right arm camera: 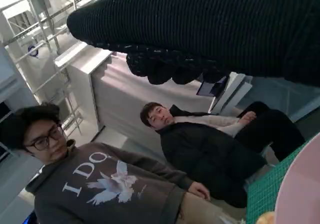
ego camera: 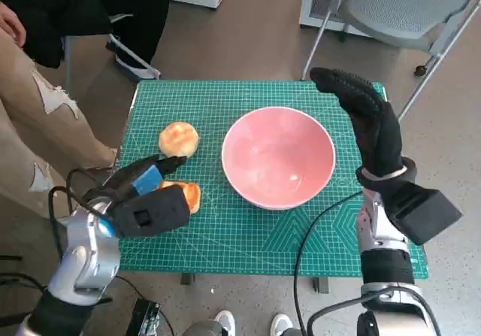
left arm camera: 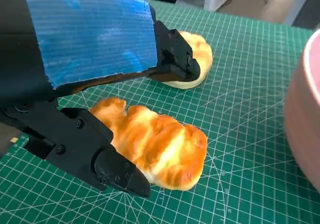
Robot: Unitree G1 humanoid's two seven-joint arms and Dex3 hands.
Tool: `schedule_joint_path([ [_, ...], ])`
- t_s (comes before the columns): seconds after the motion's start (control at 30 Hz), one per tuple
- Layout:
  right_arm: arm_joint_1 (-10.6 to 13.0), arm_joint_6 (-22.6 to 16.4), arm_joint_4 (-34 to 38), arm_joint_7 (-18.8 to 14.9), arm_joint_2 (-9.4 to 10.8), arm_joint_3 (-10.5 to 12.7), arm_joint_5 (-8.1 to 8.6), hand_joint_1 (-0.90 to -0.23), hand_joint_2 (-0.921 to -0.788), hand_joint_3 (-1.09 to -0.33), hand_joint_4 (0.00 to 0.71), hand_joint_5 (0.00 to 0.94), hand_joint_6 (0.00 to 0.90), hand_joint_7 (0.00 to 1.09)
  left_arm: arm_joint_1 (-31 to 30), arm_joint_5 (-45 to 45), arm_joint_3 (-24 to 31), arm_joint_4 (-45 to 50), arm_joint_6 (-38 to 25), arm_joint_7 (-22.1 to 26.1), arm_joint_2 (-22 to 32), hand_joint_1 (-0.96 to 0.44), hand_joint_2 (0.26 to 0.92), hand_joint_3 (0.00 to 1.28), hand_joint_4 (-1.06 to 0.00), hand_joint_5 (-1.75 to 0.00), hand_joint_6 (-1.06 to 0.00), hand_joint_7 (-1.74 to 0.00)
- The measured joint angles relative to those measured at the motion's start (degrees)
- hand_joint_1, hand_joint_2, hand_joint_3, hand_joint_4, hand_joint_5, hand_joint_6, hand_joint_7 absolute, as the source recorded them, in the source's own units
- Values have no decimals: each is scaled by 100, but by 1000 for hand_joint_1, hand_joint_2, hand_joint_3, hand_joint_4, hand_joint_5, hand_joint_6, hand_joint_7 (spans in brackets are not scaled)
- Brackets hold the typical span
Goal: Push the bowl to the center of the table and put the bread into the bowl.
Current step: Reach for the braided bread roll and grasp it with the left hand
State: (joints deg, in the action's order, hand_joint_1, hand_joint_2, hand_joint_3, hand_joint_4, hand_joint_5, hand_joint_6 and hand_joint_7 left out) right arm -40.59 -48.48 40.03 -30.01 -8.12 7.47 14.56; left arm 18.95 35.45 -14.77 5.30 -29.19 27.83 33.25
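Left hand point(ego camera: 143, 201) spread around the long bread point(left arm camera: 155, 149), set to grab it for the bowl point(ego camera: 278, 155), while the right hand point(ego camera: 368, 122), fingers loose and empty, hovers by its rim.

Soft, even daylight fills my head view; the pink bowl point(ego camera: 278, 155) shows only faint sheen, and shadows on the green table point(ego camera: 225, 238) stay pale. Straight lines bow toward the edges. Close to my left hand point(left arm camera: 100, 83) the bread point(left arm camera: 160, 149) is sharp. Behind my right hand point(right arm camera: 200, 28), bright windows wash out.
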Motion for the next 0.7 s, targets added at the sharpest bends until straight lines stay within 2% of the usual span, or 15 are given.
schedule_joint_path([
  [0.17,27,36,-55,-25,0,-2,84,-663,-921,-799,185,0,215,69,77,21,-41,-258,102,-117,-11,-103,671,7,-214,-12,-443,-17],
  [0.4,69,74,-115,-59,-1,-15,102,-665,-921,-799,185,0,213,73,148,37,-78,-532,214,-241,-26,-72,690,20,-268,-21,-494,-27],
  [0.47,77,86,-128,-64,-1,-17,103,-666,-921,-799,185,0,212,75,174,39,-95,-613,245,-255,-31,-36,702,41,-409,-29,-542,-22],
  [0.5,78,90,-134,-69,-1,-19,104,-666,-921,-799,185,0,211,76,184,39,-97,-651,256,-256,-34,49,721,75,-484,-251,-563,-26],
  [0.53,80,95,-139,-73,-1,-20,107,-667,-921,-799,185,0,211,77,191,39,-97,-676,265,-258,-37,171,750,125,-586,-579,-596,-31],
  [0.57,82,103,-145,-77,-1,-19,110,-667,-921,-799,185,0,211,77,198,39,-97,-695,271,-263,-38,224,691,285,-607,-755,-639,-34],
  [0.6,85,112,-155,-83,-1,-19,116,-667,-921,-799,185,0,210,79,206,39,-97,-715,281,-279,-41,338,522,706,-640,-1161,-727,-39],
  [0.67,89,126,-172,-99,-1,-19,127,-667,-921,-798,184,0,209,80,218,46,-97,-743,298,-335,-46,392,452,892,-657,-1352,-821,-69],
  [0.7,90,129,-182,-109,-1,-19,131,-668,-921,-798,184,0,208,81,224,54,-96,-760,308,-375,-50,314,486,821,-672,-1318,-806,-282],
])
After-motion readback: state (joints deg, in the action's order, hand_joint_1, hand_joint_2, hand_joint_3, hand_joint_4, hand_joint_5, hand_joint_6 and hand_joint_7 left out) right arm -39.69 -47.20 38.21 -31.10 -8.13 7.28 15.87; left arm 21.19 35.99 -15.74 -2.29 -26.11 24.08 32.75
